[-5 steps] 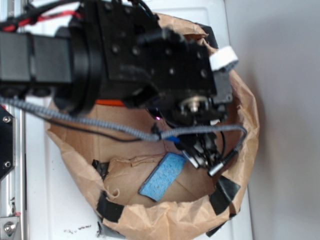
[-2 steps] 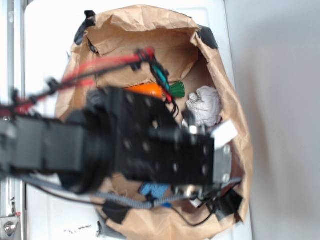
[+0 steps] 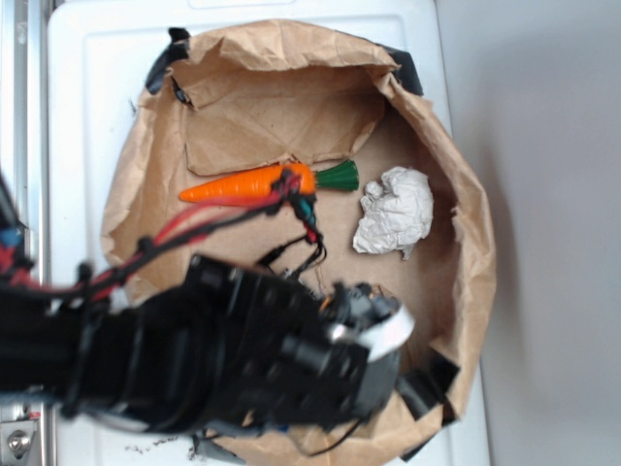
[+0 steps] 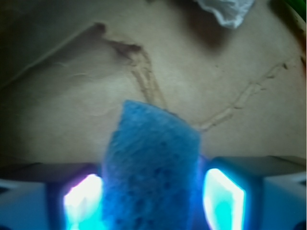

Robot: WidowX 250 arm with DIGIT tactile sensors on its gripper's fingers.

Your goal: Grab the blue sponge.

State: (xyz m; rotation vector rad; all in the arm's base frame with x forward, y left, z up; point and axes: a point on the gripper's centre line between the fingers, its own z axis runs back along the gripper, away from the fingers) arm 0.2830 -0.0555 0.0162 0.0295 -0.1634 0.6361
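Step in hand, by my reading: closing on the blue sponge (image 4: 151,165). Wrist view shows it standing between the two lit fingers (image 4: 224,201) of the gripper (image 4: 152,203), filling most of the gap; contact on either side cannot be told, so grip unconfirmed.

Exterior view: arm hides the sponge, at about 6 o'clock in the brown paper nest (image 3: 466,233).

Next move likely needs a firm squeeze, then a straight lift.

Nest floor creased. Toy carrot (image 3: 254,183) at 12 o'clock, crumpled paper ball (image 3: 396,212) at 2 o'clock. White tabletop (image 3: 87,87) beneath.
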